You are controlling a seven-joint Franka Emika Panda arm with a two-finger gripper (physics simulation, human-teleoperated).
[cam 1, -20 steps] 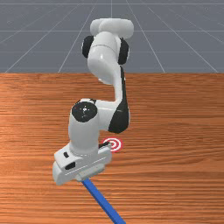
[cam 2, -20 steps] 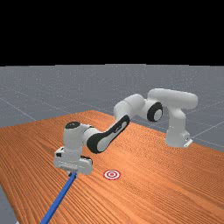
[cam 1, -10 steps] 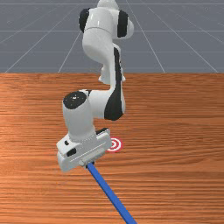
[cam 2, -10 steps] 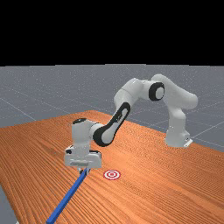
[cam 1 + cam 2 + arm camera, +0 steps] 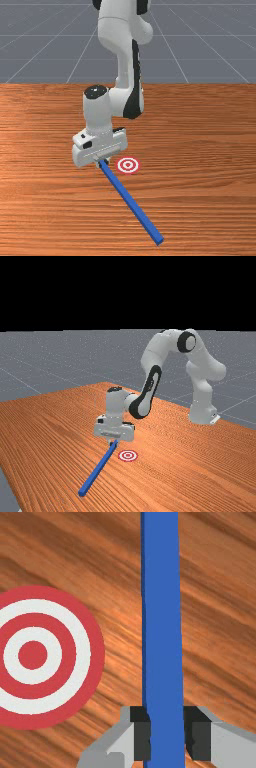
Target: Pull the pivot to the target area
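In the front view my gripper (image 5: 103, 163) is beside the target's left edge, holding one end of a long blue bar (image 5: 131, 202). From there the bar slants toward the front view's lower right, passing left of the red-and-white ringed target (image 5: 128, 165). The far view has the gripper (image 5: 114, 443) just behind and left of the target (image 5: 128, 455), with the bar (image 5: 97, 470) running off to the lower left. In the wrist view the gripper (image 5: 167, 737) has a dark pad against each side of the bar (image 5: 162, 622); the target (image 5: 33, 655) lies beside the bar, apart from it.
The wooden table (image 5: 210, 135) extends around the bar and target. Its edge (image 5: 11, 482) runs along the far view's left. The arm's links (image 5: 152, 383) rise from the hand back to the base (image 5: 202, 413) on the far view's right.
My hand has moved back toward the arm's base, up in the front view and rightward in the far view. The bar has travelled with it, its free end now visible in the front view.
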